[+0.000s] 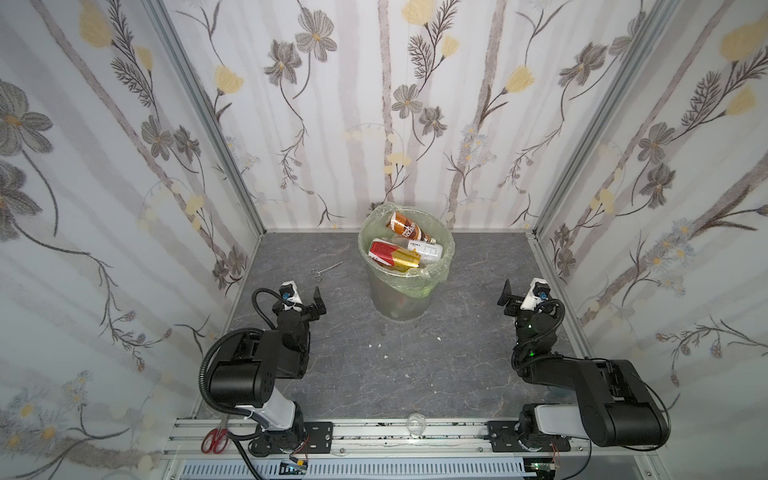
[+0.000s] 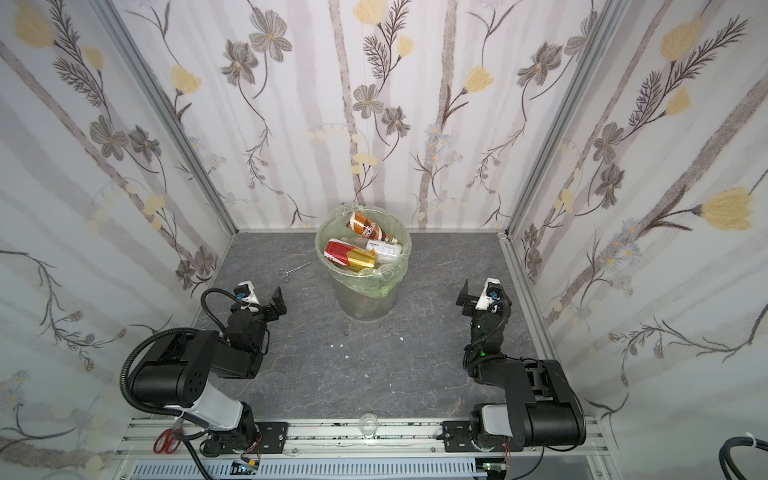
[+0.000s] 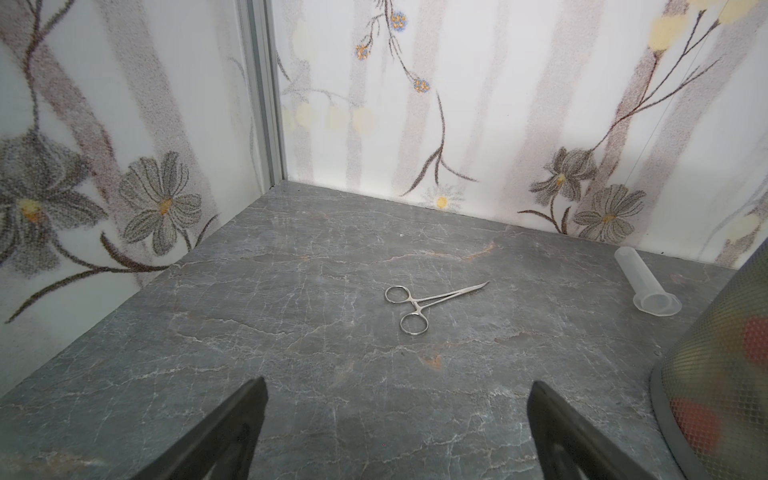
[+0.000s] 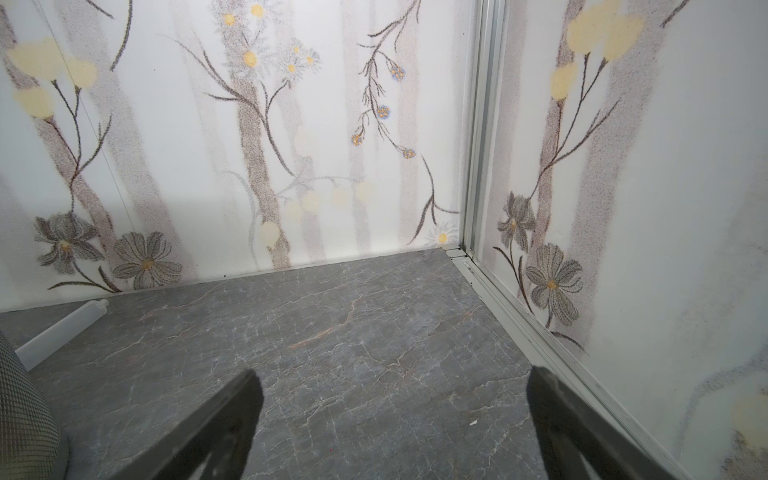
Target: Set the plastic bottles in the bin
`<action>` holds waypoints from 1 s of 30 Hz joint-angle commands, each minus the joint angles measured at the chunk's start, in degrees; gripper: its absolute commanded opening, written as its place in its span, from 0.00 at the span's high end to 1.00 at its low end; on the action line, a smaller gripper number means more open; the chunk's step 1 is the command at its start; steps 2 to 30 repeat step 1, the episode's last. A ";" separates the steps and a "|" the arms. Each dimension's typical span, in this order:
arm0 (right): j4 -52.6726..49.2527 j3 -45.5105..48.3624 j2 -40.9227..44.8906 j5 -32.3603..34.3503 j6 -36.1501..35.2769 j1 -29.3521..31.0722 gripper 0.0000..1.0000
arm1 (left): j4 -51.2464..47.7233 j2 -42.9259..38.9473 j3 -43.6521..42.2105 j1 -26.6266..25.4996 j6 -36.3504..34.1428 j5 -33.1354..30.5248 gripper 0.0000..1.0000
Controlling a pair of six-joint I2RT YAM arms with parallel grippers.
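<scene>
The bin (image 1: 399,303), pale and lined with a green bag, stands at the back middle of the grey table in both top views. Lying inside it are plastic bottles: a brown-orange one (image 1: 405,224), a red-gold one (image 1: 395,257) and a clear white-labelled one (image 1: 426,249). They show again as bin (image 2: 365,303) and red-gold bottle (image 2: 351,255). My left gripper (image 1: 305,305) rests open and empty to the bin's left, above bare table (image 3: 397,399). My right gripper (image 1: 521,299) is open and empty to its right (image 4: 392,395). The bin's wall (image 3: 723,374) edges the left wrist view.
Steel forceps (image 1: 326,270) lie left of the bin (image 3: 415,303). A clear plastic tube (image 3: 646,282) lies behind the bin by the back wall (image 4: 62,328). Red scissors (image 1: 214,440) and a small glass cup (image 1: 415,424) sit on the front rail. Patterned walls enclose three sides.
</scene>
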State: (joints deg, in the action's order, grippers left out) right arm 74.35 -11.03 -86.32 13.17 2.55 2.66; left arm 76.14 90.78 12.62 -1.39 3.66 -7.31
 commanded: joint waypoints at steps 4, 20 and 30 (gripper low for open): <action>1.22 -0.21 -0.07 -0.80 0.20 0.07 0.00 | 2.51 0.14 0.20 0.07 0.70 -0.42 0.00; 1.22 -0.21 -0.07 -0.80 0.20 0.07 0.00 | 2.51 0.14 0.20 0.07 0.70 -0.42 0.00; 1.22 -0.21 -0.07 -0.80 0.20 0.07 0.00 | 2.51 0.14 0.20 0.07 0.70 -0.42 0.00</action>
